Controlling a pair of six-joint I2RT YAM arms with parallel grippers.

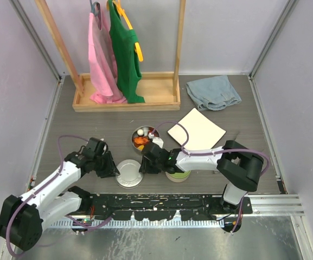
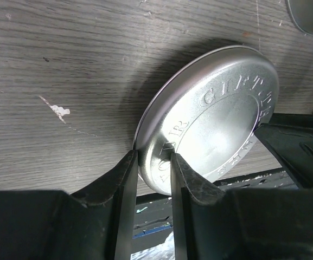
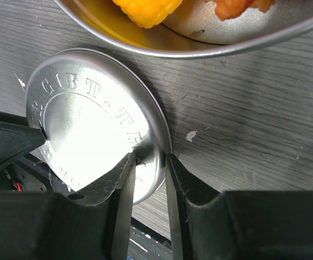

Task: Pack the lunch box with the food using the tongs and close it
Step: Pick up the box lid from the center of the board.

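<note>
Top external view, lower centre-left: the left hand [image 1: 114, 169] is closed on the left rim of the flat steel lid [image 1: 129, 173], near the worktop's [image 1: 91, 124] front edge. The lid's right rim is pinched by the right hand [image 1: 144, 166]. Just above, food [image 1: 140, 141] is contained in the open tin [image 1: 133, 142]. The green-lidded tin [image 1: 179, 175] is seen right of centre.

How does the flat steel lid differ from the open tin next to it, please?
The steel lid is flat and bears raised lettering; the open tin is a dish holding food. The left hand and right hand straddle the lid's rim; neither grips the tin. Both are round, shiny steel.
</note>
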